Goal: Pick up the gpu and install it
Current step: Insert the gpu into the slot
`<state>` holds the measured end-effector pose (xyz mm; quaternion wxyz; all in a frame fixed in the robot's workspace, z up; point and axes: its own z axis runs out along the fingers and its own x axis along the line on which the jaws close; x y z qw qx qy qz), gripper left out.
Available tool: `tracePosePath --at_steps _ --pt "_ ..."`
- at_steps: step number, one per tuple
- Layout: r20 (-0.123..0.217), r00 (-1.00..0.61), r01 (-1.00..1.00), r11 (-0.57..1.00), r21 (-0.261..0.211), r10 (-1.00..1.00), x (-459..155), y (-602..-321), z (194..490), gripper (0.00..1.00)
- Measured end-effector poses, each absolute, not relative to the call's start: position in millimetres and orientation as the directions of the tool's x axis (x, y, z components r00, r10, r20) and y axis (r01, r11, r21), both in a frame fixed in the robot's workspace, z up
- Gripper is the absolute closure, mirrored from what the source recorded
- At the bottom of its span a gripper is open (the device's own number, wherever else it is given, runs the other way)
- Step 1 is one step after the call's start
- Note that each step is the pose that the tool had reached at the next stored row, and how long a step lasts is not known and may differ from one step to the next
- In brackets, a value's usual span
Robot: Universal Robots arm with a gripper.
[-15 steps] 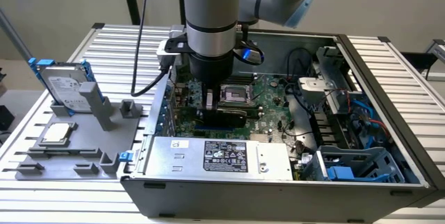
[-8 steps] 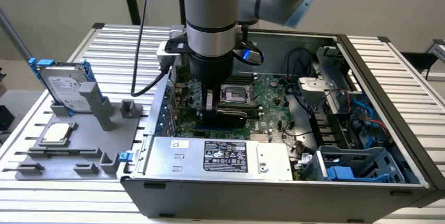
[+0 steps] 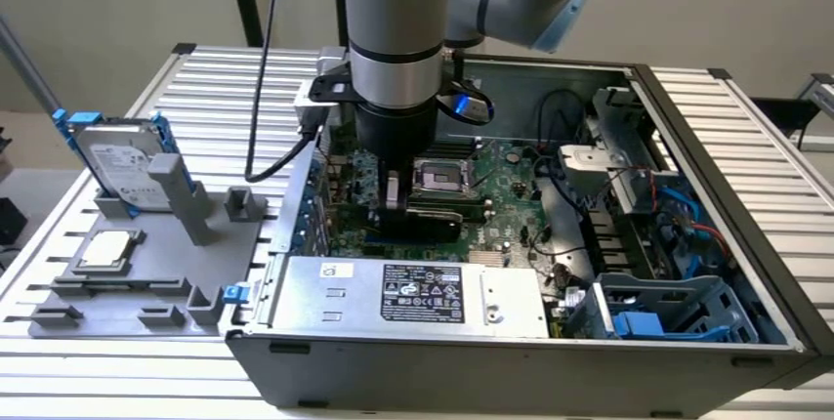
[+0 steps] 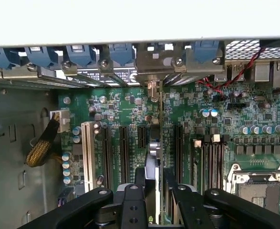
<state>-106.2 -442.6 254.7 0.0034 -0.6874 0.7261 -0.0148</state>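
- The gpu (image 4: 158, 157) stands on edge over the motherboard (image 4: 130, 114), its silver bracket (image 4: 152, 88) at the rear slot wall, clamped in the gripper (image 4: 155, 200).
- Judged: keep the card upright and square to its slot, pressing evenly.
- Room is tight: neighbouring slots flank it, and the CPU socket (image 4: 256, 183) is near.

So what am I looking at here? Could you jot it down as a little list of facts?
machine: robot arm reaching down into an open computer case
pincer: shut on the gpu
gpu: held on edge, upright over the motherboard slots
bracket end: up against the case's rear slot openings
outside the case: hard drive standing in a grey holder, on the exterior view's left
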Motion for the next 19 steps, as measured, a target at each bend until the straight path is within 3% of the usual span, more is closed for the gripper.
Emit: tracePosePath --at_steps 19 --pt "0.018 -0.055 -0.998 0.055 -0.026 -0.998 -104.7 -439.3 254.6 0.74"
